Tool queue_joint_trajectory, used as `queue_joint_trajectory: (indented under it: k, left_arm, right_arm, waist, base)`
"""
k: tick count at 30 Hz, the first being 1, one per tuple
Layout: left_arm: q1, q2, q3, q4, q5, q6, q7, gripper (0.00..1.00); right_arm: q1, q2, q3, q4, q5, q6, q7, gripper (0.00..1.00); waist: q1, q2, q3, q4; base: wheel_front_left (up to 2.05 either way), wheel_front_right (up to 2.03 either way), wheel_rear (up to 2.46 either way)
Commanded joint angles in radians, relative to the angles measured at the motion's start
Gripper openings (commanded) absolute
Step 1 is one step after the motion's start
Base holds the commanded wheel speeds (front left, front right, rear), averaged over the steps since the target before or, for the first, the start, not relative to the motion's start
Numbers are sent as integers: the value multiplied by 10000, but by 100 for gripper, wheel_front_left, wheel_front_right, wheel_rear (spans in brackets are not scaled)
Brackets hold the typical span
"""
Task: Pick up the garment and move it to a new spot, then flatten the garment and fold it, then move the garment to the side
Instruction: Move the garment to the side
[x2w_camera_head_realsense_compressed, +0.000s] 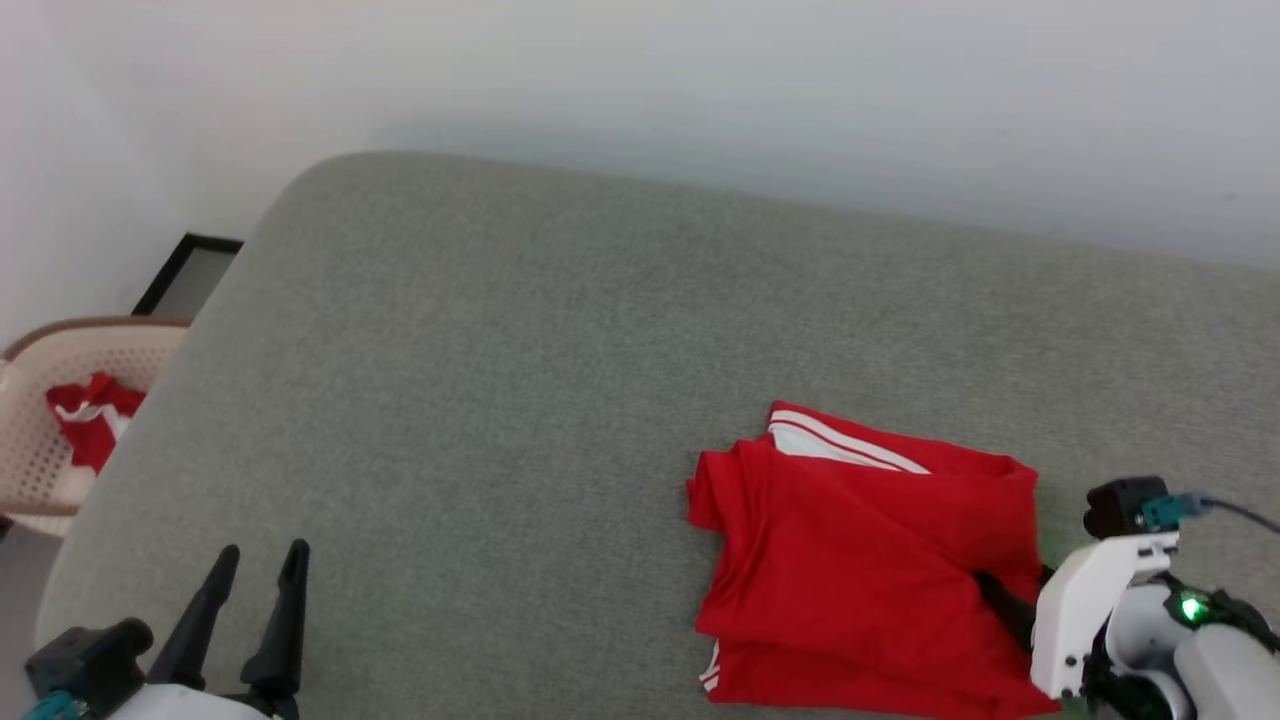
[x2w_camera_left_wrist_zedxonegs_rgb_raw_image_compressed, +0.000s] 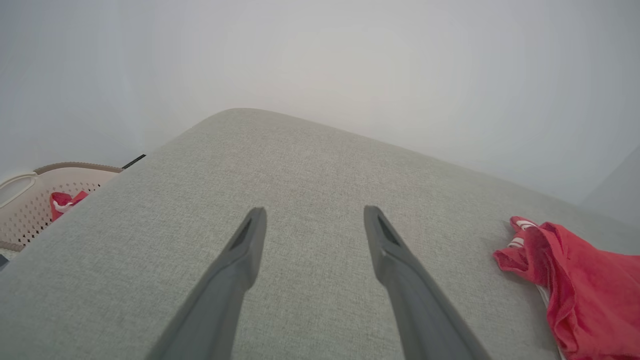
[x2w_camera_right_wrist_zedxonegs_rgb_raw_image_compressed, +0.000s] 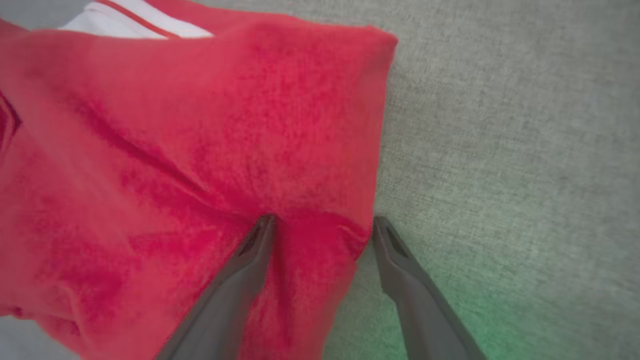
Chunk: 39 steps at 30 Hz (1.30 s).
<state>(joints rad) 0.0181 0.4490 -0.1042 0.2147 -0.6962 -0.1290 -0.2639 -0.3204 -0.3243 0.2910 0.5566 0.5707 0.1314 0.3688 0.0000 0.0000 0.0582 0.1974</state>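
**Open right gripper straddles the edge of the folded jersey**

The right gripper is spread wide and grips nothing. One finger lies on the red thin-fabric T-shirt with white, red-striped sleeve trim, where a crease runs away from its tip. The other finger is on bare cloth just beside the shirt's edge. The garment lies directly under and ahead of this gripper, folded into a rough rectangle of several layers, with a white sleeve end showing at its far side.

It looks light, limp and likely to slide on itself, so pinching only the top layer would probably pull the fold open. A better hold is at this near edge, through all layers at once, or a low drag along the grey woven upholstered surface.

The left gripper is also open and empty, well apart from the shirt, which lies off to its right. Beyond its left side a beige perforated plastic laundry basket holds another crumpled red-and-white cloth.
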Motion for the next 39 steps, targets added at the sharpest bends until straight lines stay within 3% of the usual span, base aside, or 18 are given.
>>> queue_joint_trajectory:
  k: [1,2,3,4,5,11,20,28,39]
  left_arm:
    - [-114,-13,-36,48,-73,-17,4,100]
    - [-158,-17,-80,72,-98,-17,4,100]
    - [-204,-22,-96,100,-118,-17,3,100]
    - [-246,-27,-124,112,-117,-17,3,100]
    - [-288,-32,-143,122,-137,-17,3,100]
    - [-387,-37,-134,181,-182,-17,3,100]
    - [-633,66,-161,3,-75,-18,2,100]
    - [-1029,260,-466,-212,-49,-18,2,100]
    - [-2225,689,-1613,-305,-66,-18,3,100]
  right_arm:
    - [-108,98,-15,232,47,-17,346,100]
    - [-160,123,23,390,12,-17,657,100]
    - [-178,166,44,526,27,-17,937,91]
    - [-228,197,51,604,28,-17,1127,24]
    - [-274,226,53,682,9,-17,1307,0]
    - [-513,278,40,386,30,-15,1790,0]
    - [-810,-516,-636,-727,-176,-20,2130,0]
    - [-986,-1423,-1495,-1561,-509,-18,2644,0]
    - [-1808,-2667,-2223,-2277,-1561,-18,2978,0]
  waist:
    - [0,0,254,227]
    - [0,0,301,260]
    - [0,0,332,283]
    - [0,0,367,308]
    - [0,0,391,324]
    - [0,0,463,317]
    - [0,0,619,-174]
    - [0,0,922,-1039]
    - [0,0,1759,-2420]
  base:
    - [0,0,0]
    - [0,0,0]
    - [0,0,0]
    - [0,0,0]
    - [0,0,0]
    - [0,0,0]
    - [0,0,0]
    - [0,0,0]
    - [0,0,0]
